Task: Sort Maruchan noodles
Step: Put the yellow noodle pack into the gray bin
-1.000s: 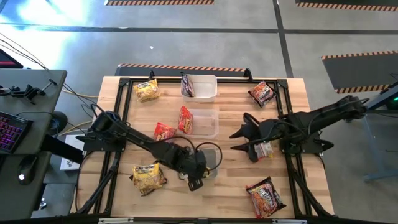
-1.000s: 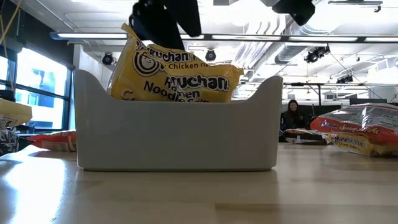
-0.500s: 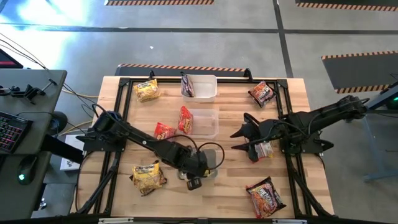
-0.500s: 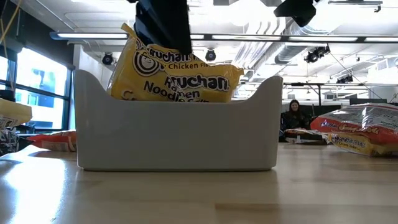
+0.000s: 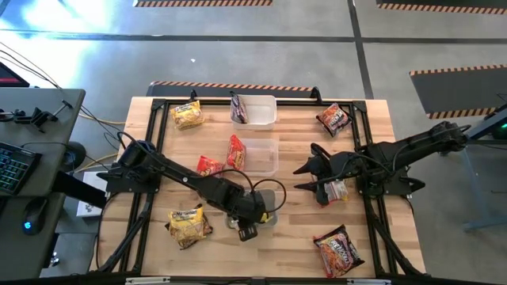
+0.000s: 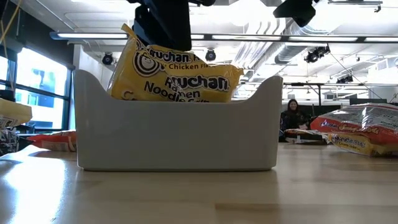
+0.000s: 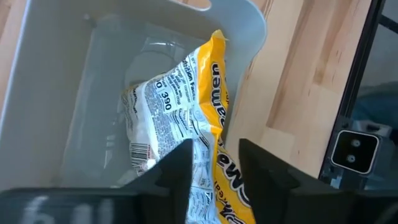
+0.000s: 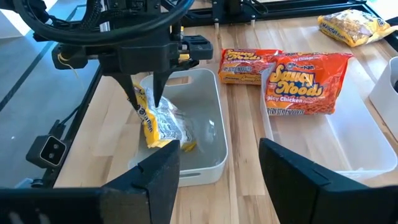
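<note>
Left gripper (image 8: 144, 93) open around yellow packet (image 7: 208, 149) upright inside the white tub (image 8: 208, 134) beneath it, right gripper (image 5: 305, 179) idling open.

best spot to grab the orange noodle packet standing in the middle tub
Take the orange packet by its upper edge, coming straight down from above. It stands on edge, leaning against the wall of the clear tub, so the top edge is exposed and thin enough to pinch, while the tub walls block a side approach. The right tool looks nearer to it than the left tool.
</note>
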### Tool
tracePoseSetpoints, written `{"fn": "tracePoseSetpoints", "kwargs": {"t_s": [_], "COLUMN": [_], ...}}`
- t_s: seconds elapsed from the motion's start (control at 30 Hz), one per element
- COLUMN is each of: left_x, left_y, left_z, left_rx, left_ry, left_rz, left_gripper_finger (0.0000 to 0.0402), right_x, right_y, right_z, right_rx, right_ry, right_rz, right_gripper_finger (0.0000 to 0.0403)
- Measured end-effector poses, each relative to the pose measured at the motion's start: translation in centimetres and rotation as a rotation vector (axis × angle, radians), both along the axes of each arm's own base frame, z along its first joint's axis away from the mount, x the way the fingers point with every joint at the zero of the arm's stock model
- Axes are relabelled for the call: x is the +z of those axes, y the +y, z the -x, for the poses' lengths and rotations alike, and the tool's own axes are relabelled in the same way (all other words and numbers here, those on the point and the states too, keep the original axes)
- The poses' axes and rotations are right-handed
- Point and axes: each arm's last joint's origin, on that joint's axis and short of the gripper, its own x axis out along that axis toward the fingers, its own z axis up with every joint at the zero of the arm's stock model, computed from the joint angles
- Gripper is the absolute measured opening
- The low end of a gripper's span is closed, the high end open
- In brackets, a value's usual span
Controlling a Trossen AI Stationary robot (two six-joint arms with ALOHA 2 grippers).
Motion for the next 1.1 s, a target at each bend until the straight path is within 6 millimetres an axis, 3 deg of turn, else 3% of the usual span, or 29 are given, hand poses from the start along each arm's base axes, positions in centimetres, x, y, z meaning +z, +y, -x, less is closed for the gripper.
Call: {"fn": "tracePoseSetpoints", "kwargs": {"t_s": [0.2, 0.4, 0.7, 0.8, 0.97, 1.1], "left_x": [-0.1, -0.5, -1.8, -1.9, -1.8, -1.2], "left_y": [0.1, -0.1, -0.3, -0.2, -0.2, 0.0], "left_z": [-0.1, -0.6, -0.7, -0.6, -0.6, -0.5], "left_rx": [0.015, -0.01, -0.039, -0.024, -0.006, 0.09], "left_ry": [-0.01, -0.029, 0.022, 0.037, 0.036, 0.032], "left_rz": [-0.027, -0.033, -0.034, -0.049, -0.037, 0.007], "left_gripper_finger": [0.0178, 0.0179, 0.0143, 0.0111, 0.002, 0.001], "right_x": [0.0, 0.0, 0.0, 0.0, 0.0, 0.0], "right_y": [0.0, 0.0, 0.0, 0.0, 0.0, 0.0], "right_z": [0.0, 0.0, 0.0, 0.0, 0.0, 0.0], "right_rx": [0.0, -0.001, -0.013, -0.013, -0.02, -0.024], "right_ry": [0.0, 0.0, -0.002, -0.004, -0.001, 0.0], "right_rz": [0.0, 0.0, 0.001, -0.001, -0.012, -0.018], "right_gripper_finger": [0.0199, 0.0199, 0.0199, 0.0199, 0.0199, 0.0199]}}
